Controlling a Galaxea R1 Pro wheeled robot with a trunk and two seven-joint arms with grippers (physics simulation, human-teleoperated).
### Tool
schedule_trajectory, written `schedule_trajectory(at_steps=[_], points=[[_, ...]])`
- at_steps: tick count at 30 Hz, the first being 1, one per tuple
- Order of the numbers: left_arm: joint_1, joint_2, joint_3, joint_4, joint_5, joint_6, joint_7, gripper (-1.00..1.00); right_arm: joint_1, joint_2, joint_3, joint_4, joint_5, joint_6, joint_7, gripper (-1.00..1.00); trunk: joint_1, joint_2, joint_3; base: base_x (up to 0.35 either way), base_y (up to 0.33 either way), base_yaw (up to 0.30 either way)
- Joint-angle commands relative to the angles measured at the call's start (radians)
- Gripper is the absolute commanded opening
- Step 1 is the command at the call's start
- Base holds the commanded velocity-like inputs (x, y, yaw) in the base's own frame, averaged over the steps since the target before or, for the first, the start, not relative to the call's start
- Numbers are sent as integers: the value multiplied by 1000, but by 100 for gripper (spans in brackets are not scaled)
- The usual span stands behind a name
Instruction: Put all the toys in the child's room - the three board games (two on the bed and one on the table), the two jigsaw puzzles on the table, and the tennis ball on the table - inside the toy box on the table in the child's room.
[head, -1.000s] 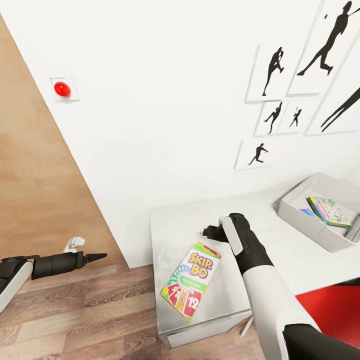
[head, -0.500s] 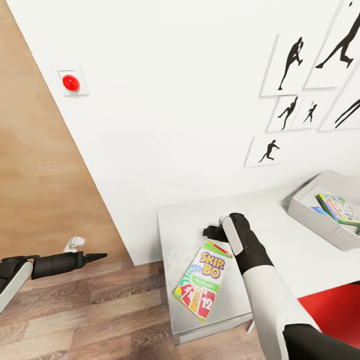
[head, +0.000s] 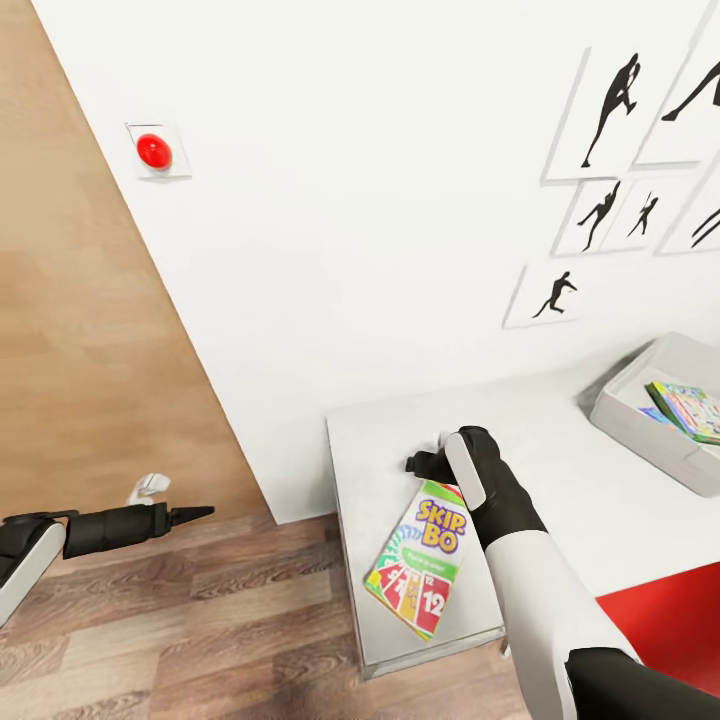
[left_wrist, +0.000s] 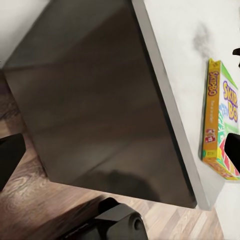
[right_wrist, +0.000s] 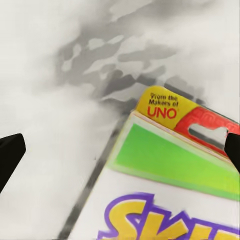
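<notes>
The view has been swung leftward — the Skip-Bo box (head: 420, 555) lies unmoved on the table (head: 560, 470), right gripper (head: 425, 464) spread wide above its top edge; the toy box (head: 640, 420) sits further right.

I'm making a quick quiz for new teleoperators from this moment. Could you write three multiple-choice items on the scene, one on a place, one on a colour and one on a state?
1. Where does the Skip-Bo box lie?
A. on the white table top
B. on the wood floor
C. inside the grey bin

2. What colour is the round button on the wall?
A. blue
B. red
C. green

3. How stands the right gripper?
A. shut on the box
B. open over the box's top end
C. shut on a ball

Key: 1 A, the box lies flat near the table's end. 2 B, head view shows red. 3 B, fingertips spread wide apart.
</notes>
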Motion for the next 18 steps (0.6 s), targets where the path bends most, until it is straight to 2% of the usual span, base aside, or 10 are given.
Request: schedule_trajectory(at_steps=[1, 10, 18], points=[[-1, 1, -2, 0, 6, 5, 1, 100, -1, 1, -3, -1, -11, 2, -10, 100, 1, -2, -4, 59, 130, 0], [-1, 1, -2, 0, 4, 5, 1, 100, -1, 1, -7, -1, -11, 4, -9, 100, 1, -2, -18, 25, 41, 0], [-1, 1, -2, 0, 4, 5, 1, 100, -1, 1, -7, -2, -9, 4, -9, 100, 1, -2, -21, 1, 1, 0]])
